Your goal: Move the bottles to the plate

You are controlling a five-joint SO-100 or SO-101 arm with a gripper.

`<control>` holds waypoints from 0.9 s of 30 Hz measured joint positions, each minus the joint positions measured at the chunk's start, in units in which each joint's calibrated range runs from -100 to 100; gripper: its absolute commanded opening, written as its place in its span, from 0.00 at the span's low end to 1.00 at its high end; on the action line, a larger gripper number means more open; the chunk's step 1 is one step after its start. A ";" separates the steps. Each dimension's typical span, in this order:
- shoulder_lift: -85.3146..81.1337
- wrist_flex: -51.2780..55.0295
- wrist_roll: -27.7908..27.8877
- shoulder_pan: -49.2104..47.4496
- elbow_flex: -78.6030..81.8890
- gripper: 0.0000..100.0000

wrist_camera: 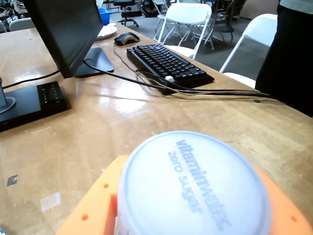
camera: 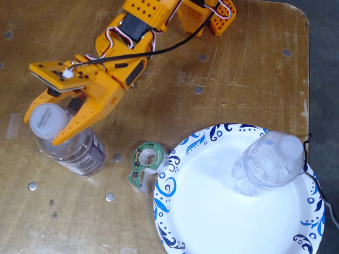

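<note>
- Wrist view: a translucent white cap (wrist_camera: 193,186) fills the lower frame, printed "vitaminwater zero sugar"; orange plastic flanks it left and right. Smooth and round, it looks slippery, so I'd grip lower, at the neck. Beyond, a worn glossy wooden surface (wrist_camera: 122,122) carries a keyboard (wrist_camera: 168,63) and monitor (wrist_camera: 63,34) toward its far edge.
- Fixed view: the jaws of the gripper (camera: 45,135) straddle the neck of the labelled bottle (camera: 74,148) near the left edge; whether they pinch or merely bracket it, I cannot tell. Thin clear plastic, likely light and easily crushed.
- Fixed view: the ribbed bottle (camera: 265,164) already stands on the plate (camera: 175,222) at the bottom right corner; a tape dispenser (camera: 145,164) lies between bottle and plate.
</note>
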 measured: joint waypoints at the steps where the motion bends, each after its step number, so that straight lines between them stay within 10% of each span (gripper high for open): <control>1: 0.00 0.00 0.00 -0.09 0.00 0.12; 12: -1.68 0.85 -0.52 -1.46 -5.85 0.11; 27: -10.74 38.38 -2.97 -28.71 -32.64 0.10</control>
